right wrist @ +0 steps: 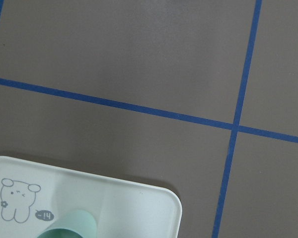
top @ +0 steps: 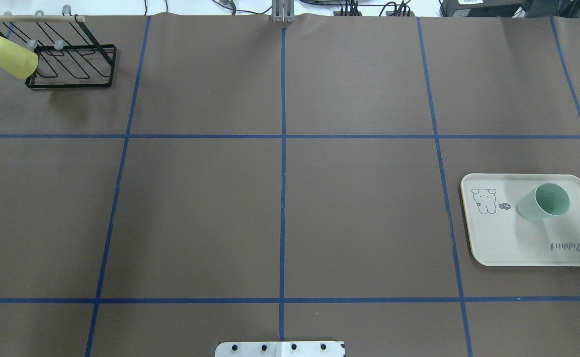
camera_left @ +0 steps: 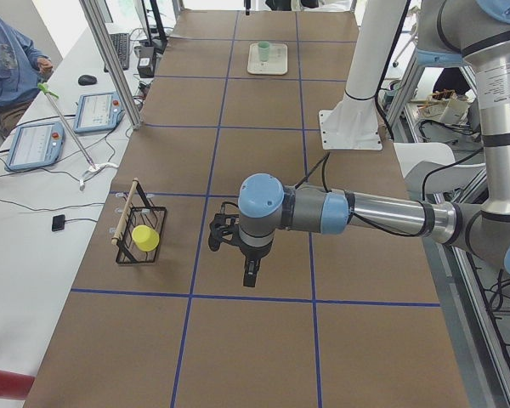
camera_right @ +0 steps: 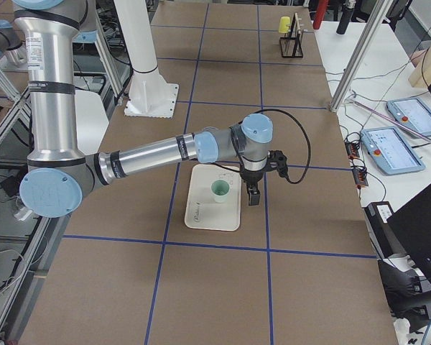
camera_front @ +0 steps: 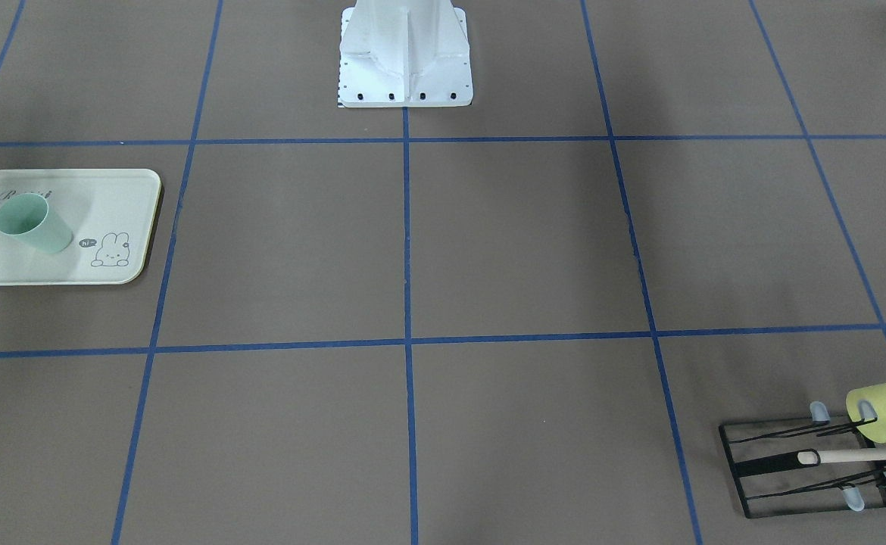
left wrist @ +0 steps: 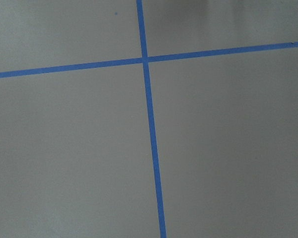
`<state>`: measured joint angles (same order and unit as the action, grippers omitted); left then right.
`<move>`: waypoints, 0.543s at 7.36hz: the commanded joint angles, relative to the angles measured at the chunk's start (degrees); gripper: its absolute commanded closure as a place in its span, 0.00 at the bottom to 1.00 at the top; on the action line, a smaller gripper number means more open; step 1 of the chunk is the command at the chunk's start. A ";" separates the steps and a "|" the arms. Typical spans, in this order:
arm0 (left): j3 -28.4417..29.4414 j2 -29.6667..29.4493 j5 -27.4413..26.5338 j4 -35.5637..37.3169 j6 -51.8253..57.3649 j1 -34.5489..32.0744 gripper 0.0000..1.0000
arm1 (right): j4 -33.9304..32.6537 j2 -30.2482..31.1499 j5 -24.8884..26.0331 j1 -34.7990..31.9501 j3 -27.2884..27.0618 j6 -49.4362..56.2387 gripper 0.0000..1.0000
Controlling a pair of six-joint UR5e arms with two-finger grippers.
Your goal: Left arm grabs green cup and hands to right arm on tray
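The green cup [top: 543, 202] stands upright on the tray [top: 498, 248], mouth up, beside the bunny drawing; it also shows in the front view [camera_front: 32, 222] and at the bottom edge of the right wrist view [right wrist: 72, 227]. The right gripper [camera_right: 253, 200] hangs above the tray's edge, beside the cup and apart from it; I cannot tell whether it is open or shut. The left gripper [camera_left: 249, 279] hangs over bare table near the wire rack, holding nothing I can see; I cannot tell its state. Neither gripper shows in the overhead or front views.
A black wire rack [top: 72, 74] with a wooden bar stands at the far left corner, a yellow-green cup [top: 10, 57] hung on it. The white robot base [camera_front: 405, 68] sits at the table's middle edge. Blue tape lines grid the brown table. An operator sits beyond the table.
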<state>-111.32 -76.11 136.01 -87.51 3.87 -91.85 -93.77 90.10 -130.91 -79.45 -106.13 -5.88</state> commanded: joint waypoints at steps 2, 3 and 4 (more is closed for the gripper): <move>-0.38 -0.09 0.05 -0.03 -0.09 0.00 0.00 | -0.09 1.03 -0.49 -0.27 -0.48 -0.27 0.01; -0.30 -0.09 0.05 -0.03 0.08 0.00 0.00 | 0.08 2.52 -0.92 -0.27 -0.48 -0.27 0.01; 0.13 -0.09 -0.39 -0.12 0.08 0.09 0.00 | 0.08 3.49 -2.06 -1.14 -0.40 -0.27 0.01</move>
<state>-111.50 -76.20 135.96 -87.56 3.90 -91.82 -93.74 92.23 -131.88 -79.88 -106.52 -6.15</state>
